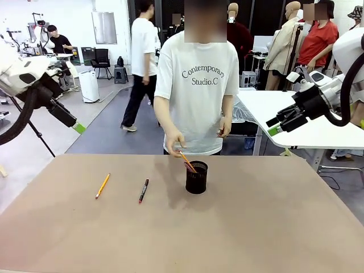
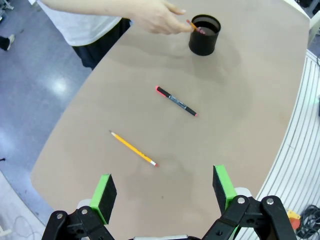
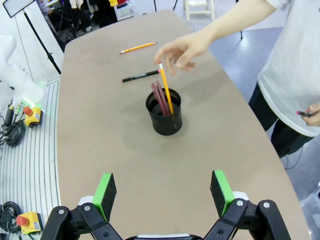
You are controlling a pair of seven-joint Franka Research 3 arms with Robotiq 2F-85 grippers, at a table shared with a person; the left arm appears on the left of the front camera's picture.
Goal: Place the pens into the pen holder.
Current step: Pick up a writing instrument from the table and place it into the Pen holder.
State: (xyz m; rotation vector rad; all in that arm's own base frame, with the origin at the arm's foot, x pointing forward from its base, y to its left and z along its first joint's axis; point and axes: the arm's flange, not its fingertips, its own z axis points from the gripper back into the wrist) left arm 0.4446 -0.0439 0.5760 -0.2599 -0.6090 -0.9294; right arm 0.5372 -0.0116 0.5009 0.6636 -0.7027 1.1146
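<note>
- Near the middle of the table (image 1: 273, 227), the pen holder (image 1: 197, 177) is standing upright, with an orange pencil (image 1: 186, 160) leaning out of it toward 11 o'clock.
- From the right wrist view, the pen holder (image 3: 164, 116) is also carrying dark reddish-brown pens (image 3: 160, 98) beside the orange pencil (image 3: 165, 87).
- A person's hand (image 1: 174, 142) is reaching from the far side, its fingertips meeting the upper end of that pencil; the right wrist view is showing this hand (image 3: 177, 50) at 12 o'clock of the holder.
- The person's other hand (image 3: 314, 114) is gripping one more pen (image 3: 304, 114) close to the body.
- A black pen with red ends (image 1: 143, 190) is lying flat on the table at 9 o'clock of the holder, apart from it.
- A yellow pencil (image 1: 102, 185) is lying flat farther out at 9 o'clock, well apart from the black pen.
- The left gripper (image 1: 78, 128) is hovering high over the table's left edge; in its own wrist view the left gripper (image 2: 162, 187) is spreading its green pads wide and gripping nothing, with the yellow pencil (image 2: 133, 148), black pen (image 2: 176, 101) and holder (image 2: 204, 35) lying ahead at 12 to 1 o'clock.
- The right gripper (image 1: 274, 126) is hanging in the air off to the table's right; its wrist view is showing the right gripper (image 3: 163, 191) gaping wide and empty, the holder at 12 o'clock.
</note>
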